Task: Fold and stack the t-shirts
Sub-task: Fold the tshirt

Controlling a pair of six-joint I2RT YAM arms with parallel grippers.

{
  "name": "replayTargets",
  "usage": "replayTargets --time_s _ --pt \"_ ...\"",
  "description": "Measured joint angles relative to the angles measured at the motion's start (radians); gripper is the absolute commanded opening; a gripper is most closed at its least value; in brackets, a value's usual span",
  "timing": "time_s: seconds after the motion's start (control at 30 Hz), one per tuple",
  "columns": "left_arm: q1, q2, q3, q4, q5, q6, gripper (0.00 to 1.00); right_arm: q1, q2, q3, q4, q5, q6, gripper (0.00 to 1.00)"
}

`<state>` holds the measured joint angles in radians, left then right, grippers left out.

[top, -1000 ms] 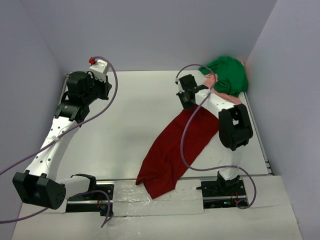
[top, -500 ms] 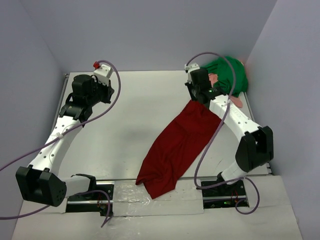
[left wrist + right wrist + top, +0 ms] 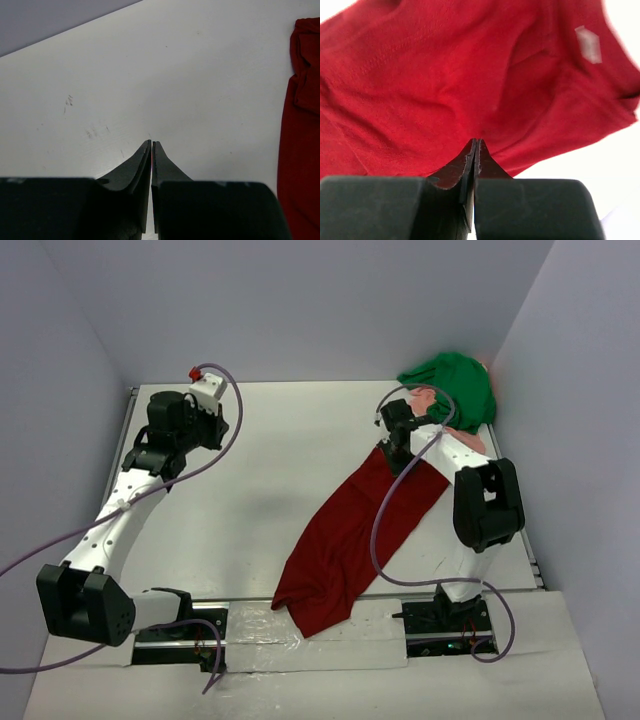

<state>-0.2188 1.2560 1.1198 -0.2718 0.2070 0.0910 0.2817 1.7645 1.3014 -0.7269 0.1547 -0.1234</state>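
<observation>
T-shirt point(image 3: 445, 75), dark red, under right pincer point(image 3: 475, 142)

text: none legible | dark red t-shirt point(image 3: 445, 75): small pale tag point(image 3: 588, 44), blurred, nothing readable on it

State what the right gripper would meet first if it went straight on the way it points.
Most likely the dark red t-shirt, which fills the view beyond the right gripper; depth is unclear.

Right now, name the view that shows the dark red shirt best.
Top external: the whole dark red shirt lies in view. Right wrist shows only close-up cloth; left wrist only a strip at its right edge.
</observation>
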Motion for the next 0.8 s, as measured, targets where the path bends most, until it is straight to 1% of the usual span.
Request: replayTargets --time_s 0.23,0.57,0.67,0.8 --pt "0.015 0.039 0.000 0.001 0.035 0.000 0.11 -0.025 0.143 0.002 -0.059 -0.107 0.004 0.00" --pt "0.044 0.118 0.000 0.001 0.079 0.000 0.09 -0.039 0.263 0.153 -0.175 -0.169 0.023 0.00" --pt "0.053 0.133 0.002 0.001 0.097 0.000 0.09 -0.039 0.322 0.254 -0.187 -0.175 0.031 0.00" --pt "0.067 0.146 0.013 0.002 0.121 -0.002 0.09 -0.039 0.444 0.471 -0.181 -0.177 0.037 0.00"
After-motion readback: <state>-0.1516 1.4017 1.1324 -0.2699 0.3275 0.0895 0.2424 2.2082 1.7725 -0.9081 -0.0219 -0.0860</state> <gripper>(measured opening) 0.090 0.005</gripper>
